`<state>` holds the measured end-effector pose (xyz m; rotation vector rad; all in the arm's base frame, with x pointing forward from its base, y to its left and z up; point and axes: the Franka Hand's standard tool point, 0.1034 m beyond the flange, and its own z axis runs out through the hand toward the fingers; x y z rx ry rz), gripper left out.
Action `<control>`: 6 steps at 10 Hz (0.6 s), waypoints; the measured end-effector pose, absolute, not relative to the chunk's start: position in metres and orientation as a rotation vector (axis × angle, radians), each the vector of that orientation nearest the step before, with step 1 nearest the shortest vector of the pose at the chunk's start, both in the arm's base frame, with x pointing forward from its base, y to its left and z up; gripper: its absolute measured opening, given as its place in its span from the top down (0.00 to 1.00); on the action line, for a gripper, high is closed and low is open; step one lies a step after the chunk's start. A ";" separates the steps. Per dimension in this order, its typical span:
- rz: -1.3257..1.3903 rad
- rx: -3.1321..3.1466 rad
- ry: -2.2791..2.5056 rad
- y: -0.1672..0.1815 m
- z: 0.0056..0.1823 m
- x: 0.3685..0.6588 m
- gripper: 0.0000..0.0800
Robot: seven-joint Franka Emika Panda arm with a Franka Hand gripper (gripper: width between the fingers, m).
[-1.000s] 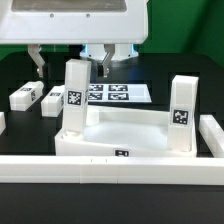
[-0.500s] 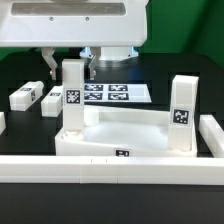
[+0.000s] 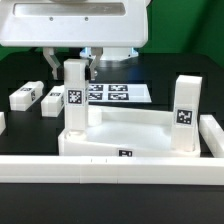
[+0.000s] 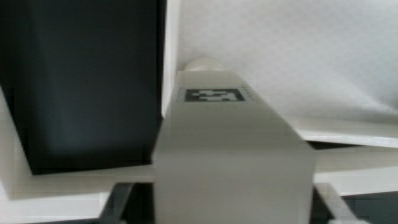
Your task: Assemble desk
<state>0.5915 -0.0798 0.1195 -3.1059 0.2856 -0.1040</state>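
Two legs stand upright in the desk top [image 3: 125,128]: the near-side leg [image 3: 75,95] at the corner on the exterior view's left, the far-side leg [image 3: 183,112] at the corner on the exterior view's right. Open tray floor lies between them, bounded by the raised rim. The front rim, bearing a small tag [image 3: 124,153], sits just behind the long white rail [image 3: 60,168], with little room between. Two loose legs [image 3: 24,97] [image 3: 52,101] lie flat on the black table [image 3: 100,205], side by side and well apart from the tray. The marker board [image 3: 128,93] lies behind the tray. The arm hangs straight down over the near-side leg, with the gripper [image 3: 70,65] straddling its top, one finger on each side. In the wrist view, the leg [image 4: 222,150] fills the gap between the dark fingers [image 4: 128,203]. The pads press on it.
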 end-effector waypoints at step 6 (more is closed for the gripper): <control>-0.089 -2.937 0.904 -0.072 0.119 0.593 0.64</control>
